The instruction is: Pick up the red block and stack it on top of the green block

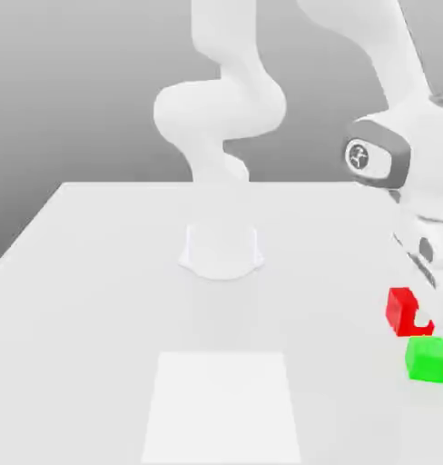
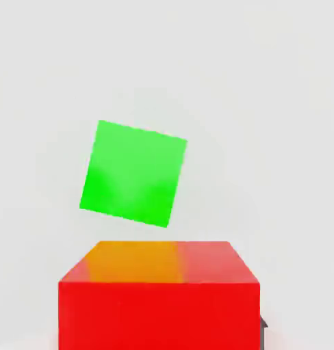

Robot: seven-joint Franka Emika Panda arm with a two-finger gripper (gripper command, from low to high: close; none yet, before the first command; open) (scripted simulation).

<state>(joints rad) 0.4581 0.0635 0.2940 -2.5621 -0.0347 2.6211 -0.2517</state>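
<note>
Red block [image 1: 403, 309] is pinched between the fingers and held clear of the counter [image 1: 107, 272], at the exterior view's right edge. Green block [image 1: 428, 358] sits on the counter just nearer the camera and slightly right of the red one. The two look close but apart, red higher.

Step in hand, as I read it: carry red over green, then lower and release. Not aligned yet. In the hand view the green block [image 2: 133, 172] lies ahead of the red block [image 2: 158, 294] rather than under it, and it's rotated a bit relative to red's edges.

To do it well:
- shift the hand until green disappears under red in the hand view
- keep red above green's top face while travelling, no side contact, or green gets shoved
- turn the wrist to square up the faces if there's margin; a small yaw mismatch should still stack
- descend straight and slow, release only once red is seated flat, then retreat straight up

Risk: off-centre placement and red tips off on release.

Arm pose: base at far centre of the counter, arm arching up and over to the exterior view's right, hand [image 1: 416, 204] pointing roughly downward above the blocks, partly cut by the frame edge.
</note>
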